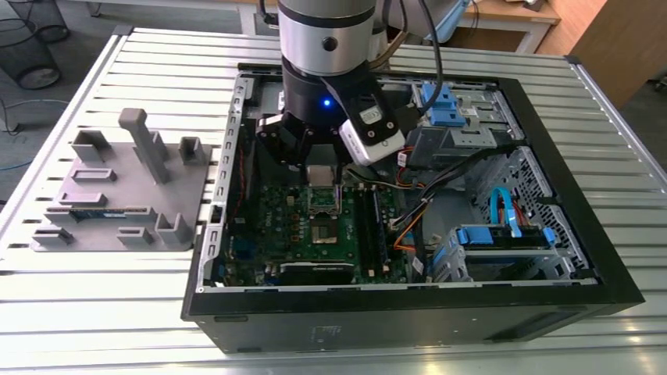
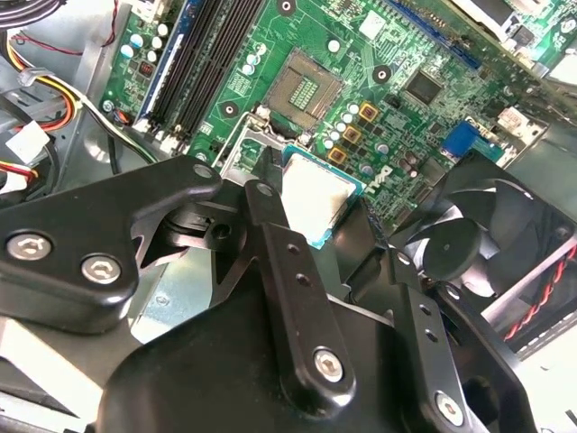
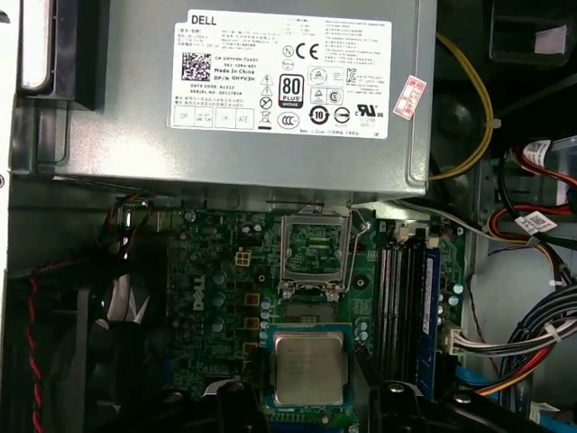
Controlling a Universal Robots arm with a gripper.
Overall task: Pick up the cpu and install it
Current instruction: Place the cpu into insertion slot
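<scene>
Worktop: a table of silver ribbed metal slats (image 1: 105, 312) filled most of the exterior view.
Computer case: a black case (image 1: 417, 305) lay on its side on the worktop with its side open, so that the green motherboard (image 1: 312, 234), blue drive holders and bundles of wires were in sight.
Fixture: a grey block with upright holders (image 1: 125, 187) stood on the worktop just beside the case, at the exterior view's left.
Room: beyond the worktop were a grey floor, black wire baskets (image 1: 31, 39) and a wooden desk (image 1: 521, 19).
Claw: the black claw (image 2: 317, 206) hung low inside the case, over the motherboard. Its fingers (image 2: 270, 225) were closed narrowly on two opposite edges of the chip.
Cpu: the cpu (image 3: 309, 367) was in the grasp of the claw, flat, with its silver-grey top upward, in both wrist views (image 2: 315, 194). It was above the board, near the socket but not in it.
Socket: the square socket (image 3: 315, 248) was open and bare, its metal frame lifted.
Power supply: a grey metal box with a white label (image 3: 243, 90) sat beyond the socket.
</scene>
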